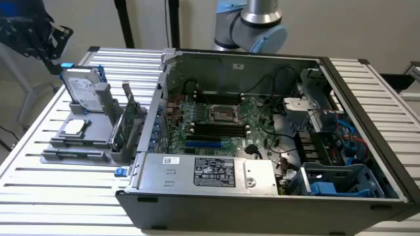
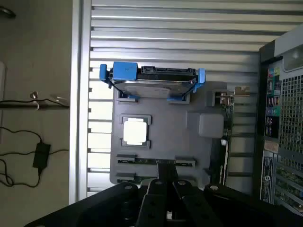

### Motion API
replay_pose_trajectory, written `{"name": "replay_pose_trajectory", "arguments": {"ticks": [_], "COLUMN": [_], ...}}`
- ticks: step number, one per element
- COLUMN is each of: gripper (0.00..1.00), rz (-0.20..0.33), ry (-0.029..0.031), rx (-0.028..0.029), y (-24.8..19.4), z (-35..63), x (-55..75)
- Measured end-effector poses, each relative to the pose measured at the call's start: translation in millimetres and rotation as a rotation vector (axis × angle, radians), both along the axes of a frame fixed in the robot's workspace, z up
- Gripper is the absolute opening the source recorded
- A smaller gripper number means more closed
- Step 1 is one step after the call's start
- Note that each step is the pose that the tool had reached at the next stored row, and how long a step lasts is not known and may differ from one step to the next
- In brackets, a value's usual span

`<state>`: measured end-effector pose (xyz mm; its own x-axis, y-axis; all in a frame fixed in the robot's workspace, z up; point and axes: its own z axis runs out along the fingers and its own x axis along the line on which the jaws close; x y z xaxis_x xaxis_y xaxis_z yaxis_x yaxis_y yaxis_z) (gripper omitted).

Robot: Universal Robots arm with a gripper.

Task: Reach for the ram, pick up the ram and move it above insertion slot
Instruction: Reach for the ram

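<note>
An open computer case (image 1: 262,214) sits on the slatted table (image 1: 46,196); beside it a gray holder (image 2: 189,146) keeps the ram (image 2: 137,161) lying along its edge nearest the gripper (image 2: 165,184), open or clenched I cannot tell

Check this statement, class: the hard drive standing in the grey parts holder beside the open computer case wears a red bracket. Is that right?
Not quite. The bracket on the hard drive is blue, not red, as the wrist view shows. The rest holds: the drive stands in the grey parts holder beside the open computer case.
</note>
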<state>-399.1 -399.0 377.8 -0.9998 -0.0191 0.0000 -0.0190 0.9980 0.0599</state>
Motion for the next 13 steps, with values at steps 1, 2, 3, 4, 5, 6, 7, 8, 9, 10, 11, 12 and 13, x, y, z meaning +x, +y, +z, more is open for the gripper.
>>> {"name": "replay_pose_trajectory", "arguments": {"ticks": [1,2,3,4,5,6,7,8,9,10,11,12,13], "gripper": [0.11,0.11,0.11,0.11,0.11,0.11,0.11,0.11,0.11,0.11,0.11,0.11,0.11], "rz": [0.000,0.000,0.000,0.000,0.000,0.000,0.000,0.000,0.000,0.000,0.000,0.000,0.000], "ry": [-0.0001,0.0000,0.0000,0.0000,-0.0001,-0.0001,0.0000,0.0000,0.0000,0.0000,-0.0001,-0.0001,-0.0001], "rx": [0.0011,0.0021,0.0031,0.0042,0.0052,0.0063,0.0073,0.0084,0.0094,0.0104,0.0113,0.0112,0.0114], "y": [0.0,0.0,0.0,0.0,0.0,0.0,0.0,0.0,0.0,0.0,-0.1,-2.0,-5.0], "z": [0.0,0.0,0.0,0.0,0.0,0.0,0.0,0.0,0.0,0.0,-0.1,0.0,-0.1], "x": [0.0,0.0,0.0,0.0,0.0,0.0,0.0,0.0,0.0,0.0,0.0,0.0,0.1]}}
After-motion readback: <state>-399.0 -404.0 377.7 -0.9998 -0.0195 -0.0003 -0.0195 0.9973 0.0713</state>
